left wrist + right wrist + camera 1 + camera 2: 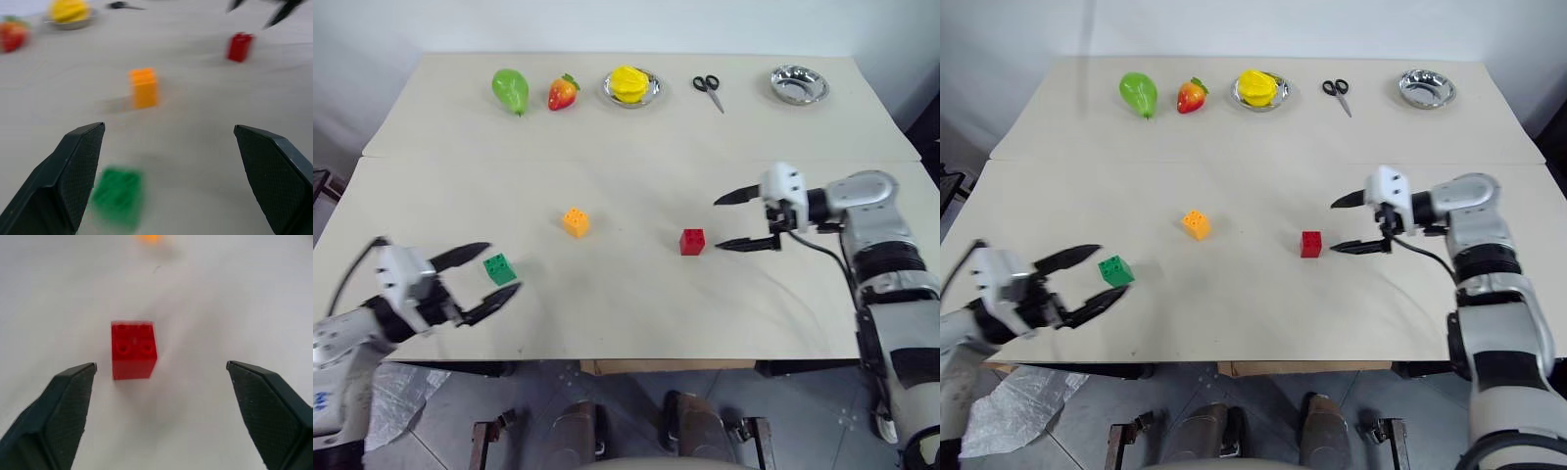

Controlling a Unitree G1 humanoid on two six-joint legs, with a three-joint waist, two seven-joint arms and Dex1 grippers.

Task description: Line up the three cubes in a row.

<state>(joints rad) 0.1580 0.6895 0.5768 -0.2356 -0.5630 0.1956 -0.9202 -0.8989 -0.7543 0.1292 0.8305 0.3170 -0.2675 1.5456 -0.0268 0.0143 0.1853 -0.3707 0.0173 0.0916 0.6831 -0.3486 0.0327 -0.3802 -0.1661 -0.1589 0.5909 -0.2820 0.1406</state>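
Note:
Three studded cubes lie apart on the beige table (636,313): the green cube (499,268) at the front left, the orange cube (576,222) nearer the middle and farther back, and the red cube (692,241) to the right of centre. My left gripper (168,127) is open and level, and the green cube (119,196) sits on the table at its fingertips, close to one finger, ungripped. My right gripper (718,223) is open and points left. The red cube (133,350) rests just ahead of its fingers, apart from them.
Along the table's far edge stand a green pear (511,90), a strawberry (563,93), a metal bowl with a yellow item (631,85), black scissors (708,90) and an empty metal bowl (798,84). The table's front edge runs just below my left gripper.

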